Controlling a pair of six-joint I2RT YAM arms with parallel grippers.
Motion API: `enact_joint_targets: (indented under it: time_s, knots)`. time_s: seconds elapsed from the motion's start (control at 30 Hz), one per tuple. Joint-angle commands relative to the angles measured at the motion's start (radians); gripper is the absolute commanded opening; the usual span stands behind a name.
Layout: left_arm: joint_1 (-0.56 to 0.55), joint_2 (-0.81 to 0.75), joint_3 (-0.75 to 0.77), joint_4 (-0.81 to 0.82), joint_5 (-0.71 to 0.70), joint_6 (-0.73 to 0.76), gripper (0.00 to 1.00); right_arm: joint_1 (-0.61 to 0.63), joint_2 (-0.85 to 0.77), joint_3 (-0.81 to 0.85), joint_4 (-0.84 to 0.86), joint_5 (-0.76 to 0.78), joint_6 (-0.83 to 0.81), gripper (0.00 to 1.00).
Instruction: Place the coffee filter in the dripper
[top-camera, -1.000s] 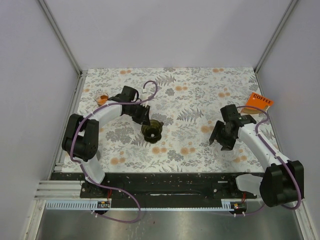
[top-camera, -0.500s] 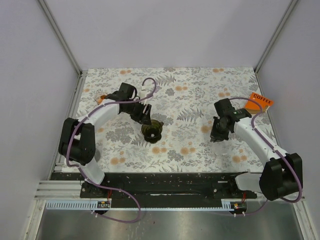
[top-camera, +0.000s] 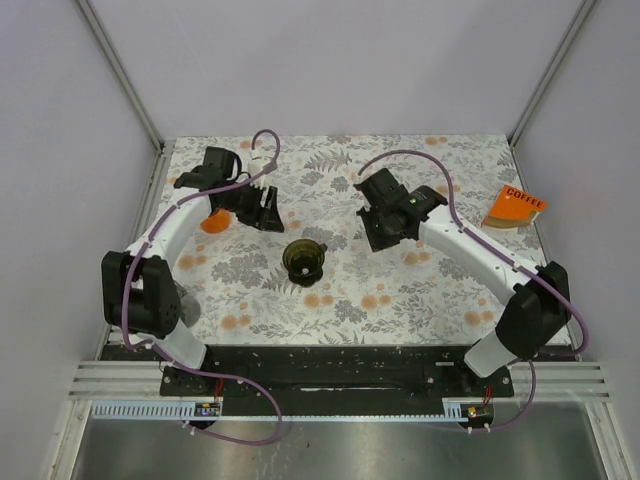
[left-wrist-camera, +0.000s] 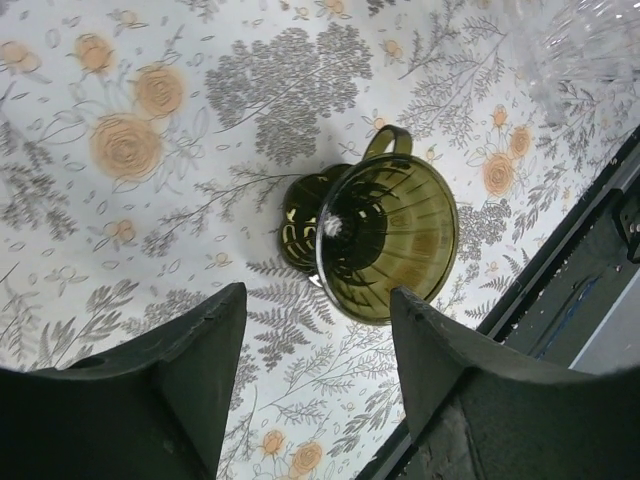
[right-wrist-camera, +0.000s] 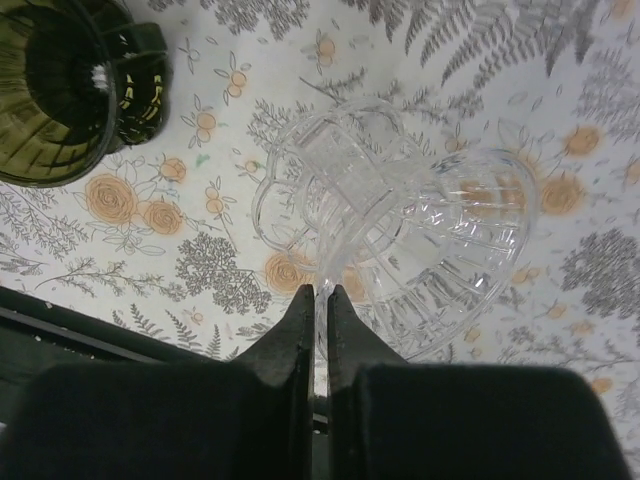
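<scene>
floral print covers the whole table (top-camera: 430, 165), and on it i can find no paper filter anywhere, so i cannot say where it is (the orange pack marked coffee (top-camera: 515, 206) at the right edge may be where filters are kept, but that is only a guess). what does show is a green dripper (top-camera: 303, 260) sitting about mid-table, and a clear dripper (right-wrist-camera: 440, 240) near it on the right, a little toward the far edge. i cannot tell whether the clear one rests on the table or hangs just above it.

the right gripper (right-wrist-camera: 320, 296) is pinched tight, and its tips look to have the clear dripper's rim caught between them. the left gripper (top-camera: 264, 210) hangs toward the far left corner, fingers well apart with nothing in them. a small orange thing (top-camera: 211, 222) lies just beside it, too small to name.

as i judge it, the filter will be feather-light, limp paper that creases and slips easily. it is best taken by its top edge or seam with a gentle pinch, then let down open into the cone. the clear dripper is hard, slick and breakable. a thin rim hold like this could let it swing or slip, so it wants slow handling.
</scene>
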Motion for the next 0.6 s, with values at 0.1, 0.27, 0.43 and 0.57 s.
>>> enact_joint_targets:
  time_s: [0.1, 0.27, 0.43, 0.57]
  knots:
    - [0.123, -0.038, 0.038, -0.014, 0.07, 0.0, 0.63, 0.143, 0.057, 0.201, 0.064, 0.218, -0.342, 0.0]
    - [0.142, -0.04, 0.021, -0.014, 0.059, 0.003, 0.63, 0.169, 0.121, 0.301, 0.039, 0.27, -0.411, 0.0]
    - [0.148, -0.077, 0.02, -0.014, 0.01, 0.018, 0.64, 0.169, 0.147, 0.303, 0.045, 0.316, -0.449, 0.0]
    - [0.154, -0.147, 0.047, -0.014, -0.112, 0.07, 0.7, 0.169, 0.159, 0.286, 0.059, 0.364, -0.475, 0.0]
